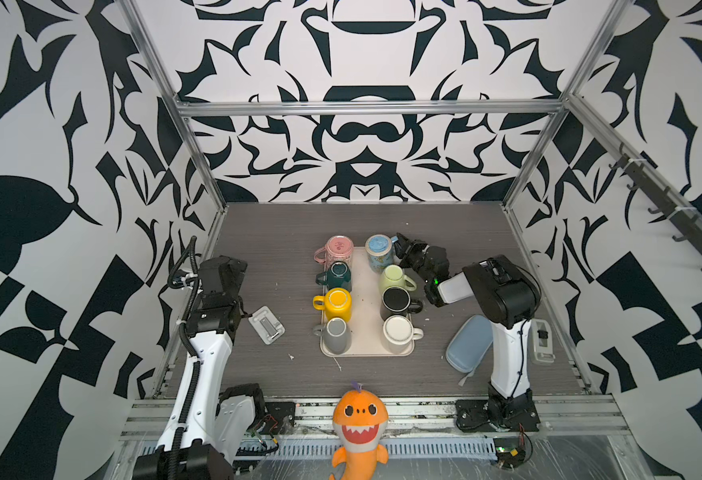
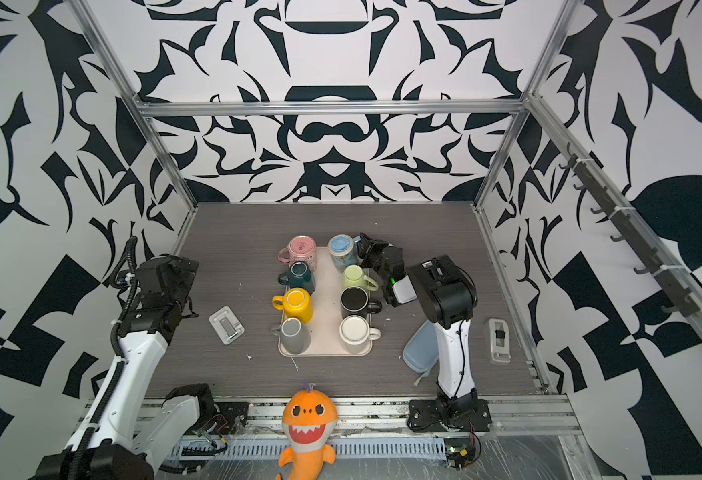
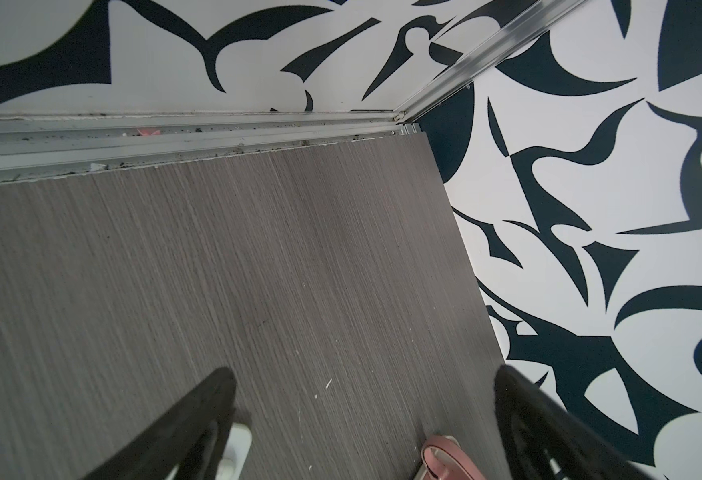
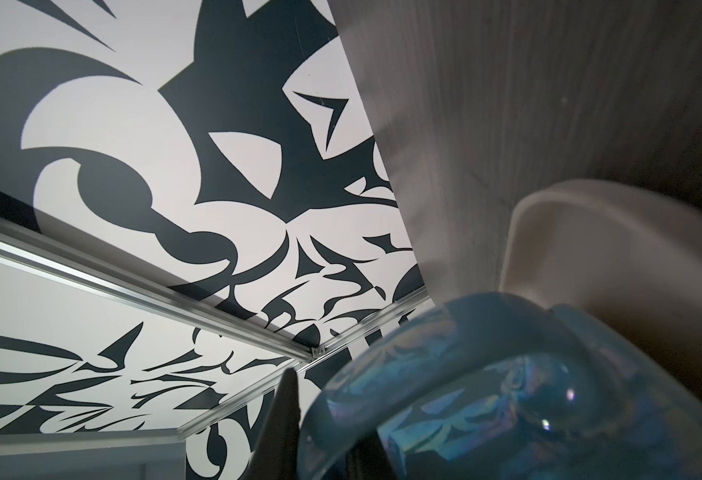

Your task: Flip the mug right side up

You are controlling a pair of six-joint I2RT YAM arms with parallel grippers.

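A blue patterned mug [image 1: 379,249] [image 2: 342,248] stands base up at the far right corner of the beige tray [image 1: 365,345] in both top views. My right gripper [image 1: 398,246] [image 2: 364,246] reaches in from the right and is shut on its handle. In the right wrist view the glossy blue handle [image 4: 486,395] fills the foreground, with one dark finger [image 4: 287,399] against its outer side. My left gripper [image 3: 366,382] hangs open over bare table left of the tray, holding nothing.
Several other mugs stand base up on the tray, among them pink [image 1: 339,248], dark green [image 1: 338,275] and light green [image 1: 395,276]. A white holder [image 1: 266,324], a blue-grey case [image 1: 468,343] and an orange shark plush [image 1: 359,419] lie around it.
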